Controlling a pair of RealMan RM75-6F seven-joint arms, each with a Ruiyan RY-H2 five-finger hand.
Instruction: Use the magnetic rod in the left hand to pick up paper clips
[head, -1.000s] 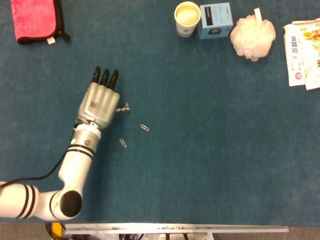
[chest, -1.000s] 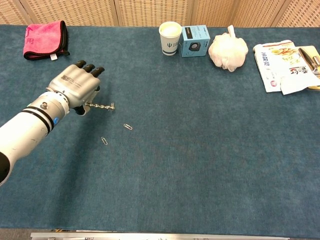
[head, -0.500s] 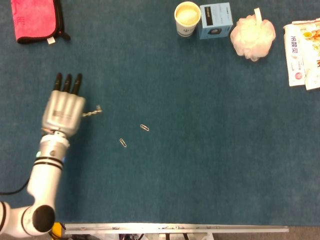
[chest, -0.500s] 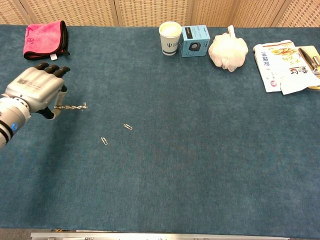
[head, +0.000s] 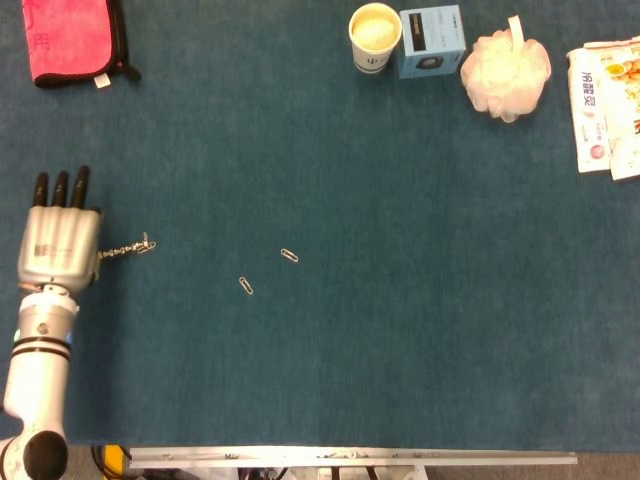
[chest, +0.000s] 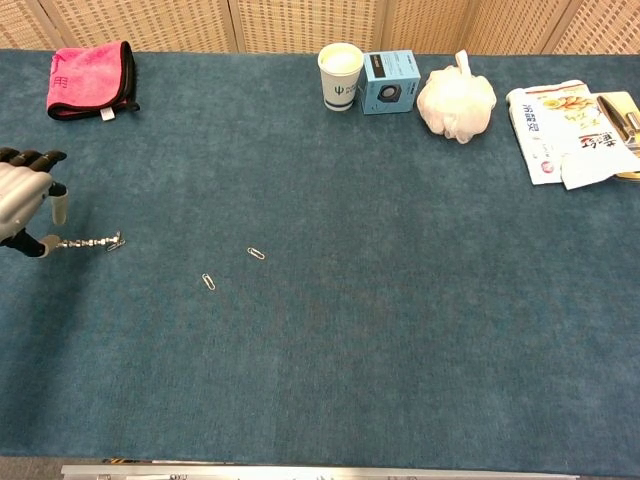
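My left hand (head: 58, 248) (chest: 20, 198) is at the far left of the blue table, gripping the thin magnetic rod (head: 122, 250) (chest: 85, 243), which points right. A small cluster of paper clips (head: 146, 243) (chest: 115, 243) hangs on the rod's tip. Two loose paper clips lie on the cloth to the right of the rod: one (head: 289, 255) (chest: 256, 253) further right, the other (head: 245, 286) (chest: 208, 281) nearer me. The right hand shows in neither view.
A pink cloth (head: 72, 40) (chest: 90, 78) lies at the back left. Along the back stand a paper cup (head: 375, 36), a light-blue box (head: 432, 41) and a white mesh puff (head: 505, 72). Printed packets (head: 607, 105) lie at the right edge.
My left hand has moved steadily left, away from the two loose clips, carrying the rod with clips on its tip. The loose clips have not moved.
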